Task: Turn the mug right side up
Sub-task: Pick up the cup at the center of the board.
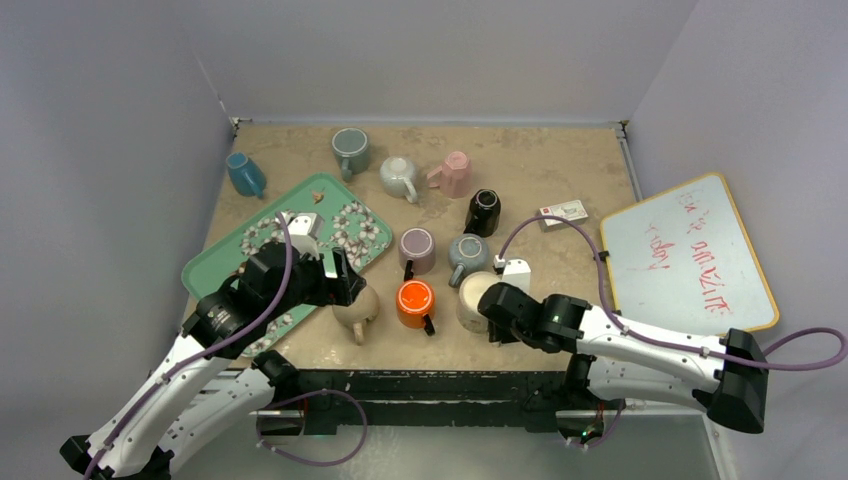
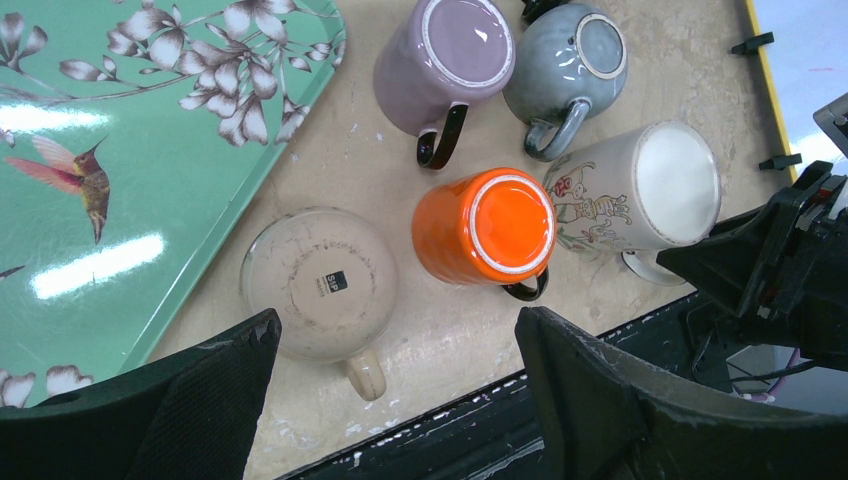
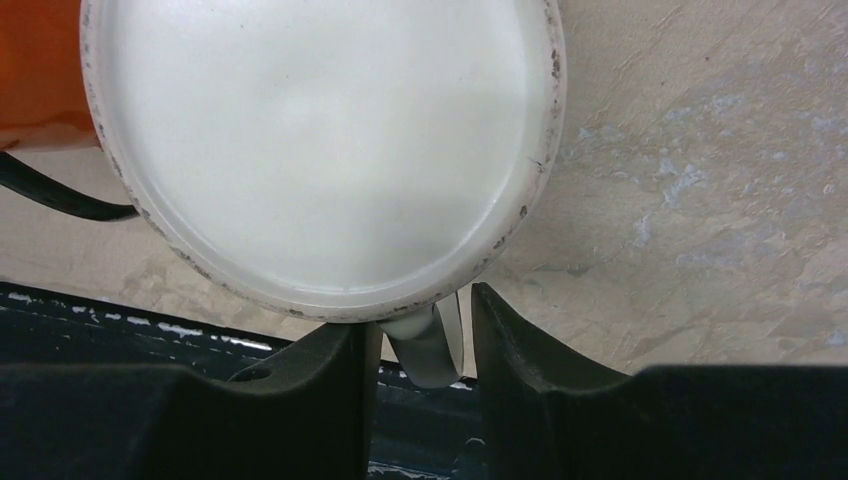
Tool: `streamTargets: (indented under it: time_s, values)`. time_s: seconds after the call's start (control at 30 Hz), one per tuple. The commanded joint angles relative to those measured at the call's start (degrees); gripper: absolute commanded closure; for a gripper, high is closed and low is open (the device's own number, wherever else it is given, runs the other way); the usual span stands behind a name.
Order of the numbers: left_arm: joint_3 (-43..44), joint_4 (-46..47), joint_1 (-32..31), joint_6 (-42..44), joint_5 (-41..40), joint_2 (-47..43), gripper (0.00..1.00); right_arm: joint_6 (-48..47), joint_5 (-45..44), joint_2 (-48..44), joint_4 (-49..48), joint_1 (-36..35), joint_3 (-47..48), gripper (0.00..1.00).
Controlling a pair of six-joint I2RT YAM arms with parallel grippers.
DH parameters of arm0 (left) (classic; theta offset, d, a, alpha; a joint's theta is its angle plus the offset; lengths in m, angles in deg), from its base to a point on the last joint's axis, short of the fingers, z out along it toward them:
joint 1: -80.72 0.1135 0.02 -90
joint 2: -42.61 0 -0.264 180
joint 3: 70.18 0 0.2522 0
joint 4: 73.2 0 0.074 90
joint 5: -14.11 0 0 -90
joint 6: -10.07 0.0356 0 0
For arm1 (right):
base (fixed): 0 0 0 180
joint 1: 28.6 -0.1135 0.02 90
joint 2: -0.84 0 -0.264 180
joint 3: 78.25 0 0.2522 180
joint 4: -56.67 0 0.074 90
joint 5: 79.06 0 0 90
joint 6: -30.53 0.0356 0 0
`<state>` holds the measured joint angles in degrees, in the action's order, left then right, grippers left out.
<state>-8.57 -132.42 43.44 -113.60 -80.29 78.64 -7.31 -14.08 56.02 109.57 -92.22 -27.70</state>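
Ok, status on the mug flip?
Left gripper open, idle over beige mug. Right gripper part open around white mug's handle; mug upside down. Orange mug tight alongside.

Top view is evenly lit with soft, diffuse light from overhead, so shadows on the tabletop (image 1: 560, 180) are faint and short, tucked right under the mugs. It's sharp enough, just a bit flat and low contrast. The left wrist view has real glare: white streaks on the glossy tray (image 2: 200, 200) and a bright sheen on the orange mug (image 2: 485, 228). Straight edges bow near the frame borders, and the left end effector (image 2: 398, 335) up front is dark and soft. The right wrist view is super close. The white mug (image 3: 320, 150) looks nearly blown out and featureless, and the right end effector (image 3: 422, 320) is black and blurry. The stone texture beside it stays fairly crisp.
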Motion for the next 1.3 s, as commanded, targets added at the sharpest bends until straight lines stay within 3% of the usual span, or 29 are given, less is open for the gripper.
streamTargets:
  time_s: [0.0, 0.53, 0.63, 0.8, 1.1, 1.27]
  values:
    - [-0.42, 2.01, -0.25, -0.42, 0.62, -0.35, 0.13, 1.44, -4.23, 0.37, -3.15, -0.11, 0.47, 0.61]
    - [-0.48, 1.96, -0.31, -0.56, 0.62, -0.34, 0.13, 1.45, -6.39, 4.42, -4.01, -0.11, 1.23, 0.60]
    - [-0.43, 1.95, -0.29, -0.54, 0.54, -0.29, 0.13, 1.60, -6.82, 4.76, -4.18, -0.19, 1.26, 0.69]
    - [-0.47, 1.88, -0.31, -0.60, 0.47, -0.33, 0.13, 1.32, -6.77, 3.91, -5.00, -0.19, 0.82, 1.00]
    - [-0.46, 1.95, -0.26, -0.67, 0.62, -0.04, 0.13, 2.87, -6.28, -1.92, -5.19, -0.17, -2.04, 1.00]
    - [-0.42, 1.95, -0.36, -0.60, 0.80, -0.22, 0.13, 5.10, -6.52, -11.37, -6.64, -0.19, -4.25, 1.00]
